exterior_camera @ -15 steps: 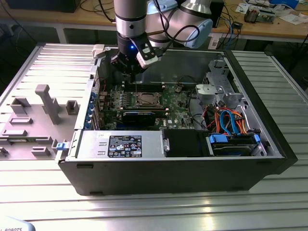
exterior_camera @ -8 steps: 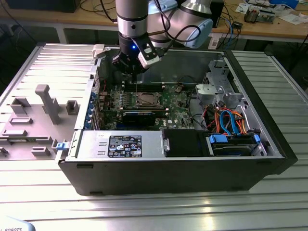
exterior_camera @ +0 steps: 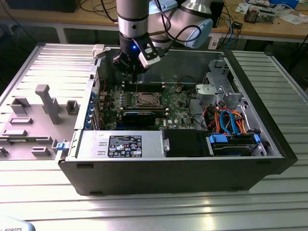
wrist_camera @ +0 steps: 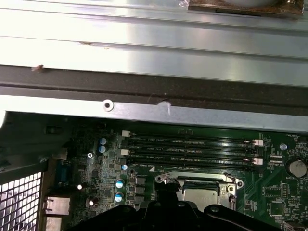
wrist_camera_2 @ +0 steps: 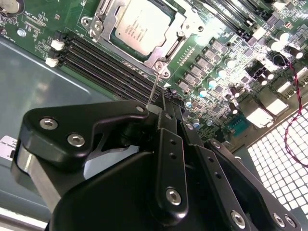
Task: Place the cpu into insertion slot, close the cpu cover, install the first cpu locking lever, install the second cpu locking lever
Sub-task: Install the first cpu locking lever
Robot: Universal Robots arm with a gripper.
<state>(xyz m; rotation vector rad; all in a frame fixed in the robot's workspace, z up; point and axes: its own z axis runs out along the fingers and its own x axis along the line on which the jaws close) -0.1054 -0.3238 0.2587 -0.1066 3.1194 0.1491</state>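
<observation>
**Gripper on a lever beside the seated cpu**

The gripper (wrist_camera_2: 155, 107) has its fingertips pinched together around a thin wire lever (wrist_camera_2: 153, 89). That lever runs from the tips toward the socket corner. Just beyond lies the cpu (wrist_camera_2: 143, 25), seated in the slot (wrist_camera_2: 166, 50), with the cover (wrist_camera_2: 107, 21) framing it. In the exterior view the gripper (exterior_camera: 131, 69) hangs above the board, behind the slot (exterior_camera: 146, 99).

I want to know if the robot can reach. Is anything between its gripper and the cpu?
Nothing visible blocks it. In the second wrist view the gripper hangs above the motherboard, and the cpu already sits in the insertion slot, with only a thin lever wire rising beside the slot.
</observation>
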